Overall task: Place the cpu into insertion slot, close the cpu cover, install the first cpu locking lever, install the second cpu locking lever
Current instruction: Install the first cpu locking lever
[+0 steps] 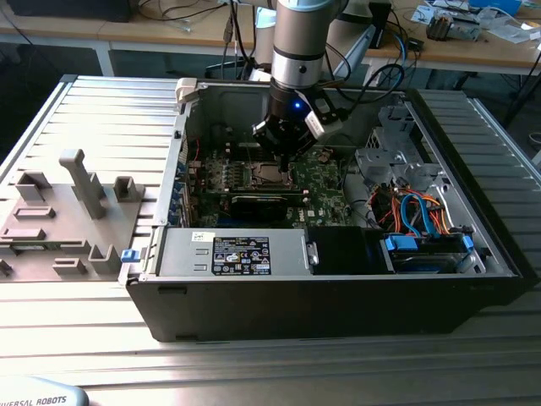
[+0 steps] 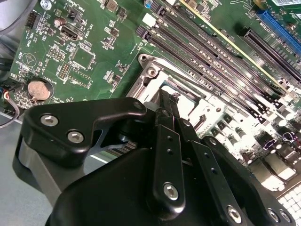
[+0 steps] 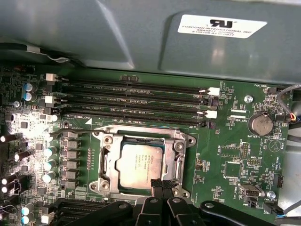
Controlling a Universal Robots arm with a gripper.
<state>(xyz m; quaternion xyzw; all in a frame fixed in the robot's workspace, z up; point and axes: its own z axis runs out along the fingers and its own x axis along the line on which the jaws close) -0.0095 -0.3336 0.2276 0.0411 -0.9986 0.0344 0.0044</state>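
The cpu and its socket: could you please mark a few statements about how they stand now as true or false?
1. The cpu lies in the insertion slot. True.
2. The cpu cover stands upright, away from the cpu. False: it lies flat, framing the cpu.
3. The gripper is at the cover's edge. True.
4. The computer case is shut by a side panel. False: it lies open, with the motherboard showing.

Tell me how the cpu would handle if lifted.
The cpu looks thin, flat and metal-topped: probably stiff and light. Its smooth top may be slippery. Lying flat, it is unlikely to roll or tip.
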